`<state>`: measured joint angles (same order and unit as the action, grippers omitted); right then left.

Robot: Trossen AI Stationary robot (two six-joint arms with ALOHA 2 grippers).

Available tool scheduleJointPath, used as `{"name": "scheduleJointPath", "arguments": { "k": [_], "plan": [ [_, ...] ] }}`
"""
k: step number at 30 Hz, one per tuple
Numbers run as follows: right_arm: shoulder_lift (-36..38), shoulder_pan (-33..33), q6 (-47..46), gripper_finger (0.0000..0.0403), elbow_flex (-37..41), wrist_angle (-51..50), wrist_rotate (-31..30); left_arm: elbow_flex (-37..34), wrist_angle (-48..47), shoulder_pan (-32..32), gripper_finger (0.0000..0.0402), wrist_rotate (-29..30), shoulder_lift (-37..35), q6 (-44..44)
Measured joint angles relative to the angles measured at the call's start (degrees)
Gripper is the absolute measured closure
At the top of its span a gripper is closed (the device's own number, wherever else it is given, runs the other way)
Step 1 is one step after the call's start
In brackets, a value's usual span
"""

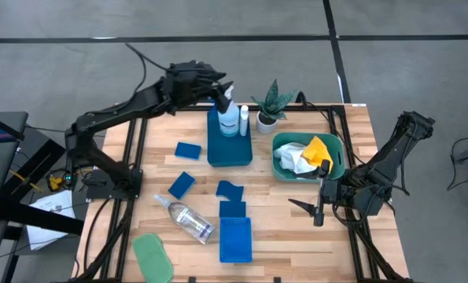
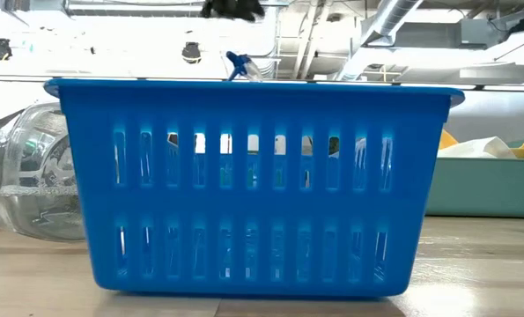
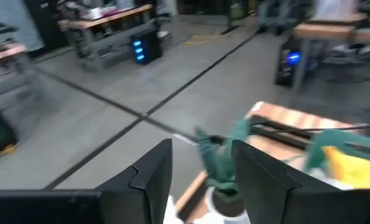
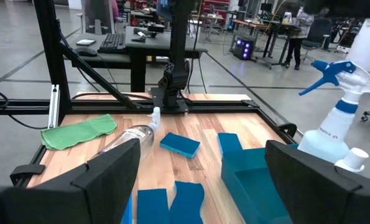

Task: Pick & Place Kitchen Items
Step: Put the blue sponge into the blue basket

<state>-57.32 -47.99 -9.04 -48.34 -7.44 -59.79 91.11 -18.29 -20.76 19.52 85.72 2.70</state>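
The spray bottle stands upright in the blue tray at the counter's far edge. The left gripper moves clear above its trigger head, fingers parted, empty. The right gripper waits open beside the teal tub.

A wooden table carries two blue trays, a teal tub, blue sponges, a clear bottle, a green cloth lower left and a potted plant

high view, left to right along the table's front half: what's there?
green cloth → clear plastic bottle → slotted blue basket → right gripper, open above the table's right side.
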Motion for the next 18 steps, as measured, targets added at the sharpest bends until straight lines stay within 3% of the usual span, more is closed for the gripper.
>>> {"name": "scheduleJointPath", "arguments": {
  "k": [5,18],
  "plan": [
    [0.0,0.0,0.0,0.0067,0.0,0.2,0.0,0.0,-5.3,3.2,0.0236,-3.3,-4.4,0.0],
    [0.0,0.0,-0.6,0.0067,0.0,0.2,0.0,0.0,-32.1,15.1,0.0242,-3.3,-8.6,-3.4]
  ]
}}
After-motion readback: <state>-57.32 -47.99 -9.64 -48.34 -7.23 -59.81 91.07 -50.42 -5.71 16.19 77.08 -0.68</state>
